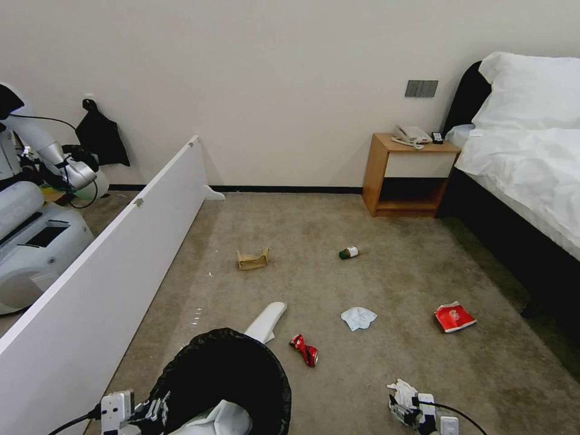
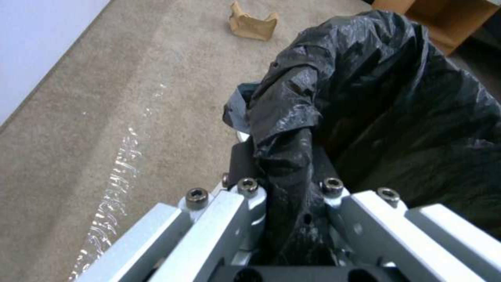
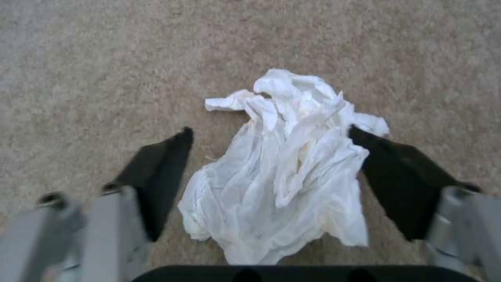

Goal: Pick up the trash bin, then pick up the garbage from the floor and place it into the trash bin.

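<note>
The left tool (image 2: 284,219) is gripping the trash bin (image 1: 226,377) by its bagged rim, while the right tool (image 3: 271,156) is straddling a crumpled tissue (image 3: 284,172), fingers spread wide, on the carpet (image 1: 393,284).

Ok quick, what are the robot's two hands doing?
Left gripper: shut on the black-bagged round trash bin.
Right gripper: open, fingers around the crumpled white tissue.

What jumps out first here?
The left gripper, shut on the black-lined bin at the near left. The right gripper, open around a crumpled tissue on the carpet. Beyond them, a red can and red packet.
</note>
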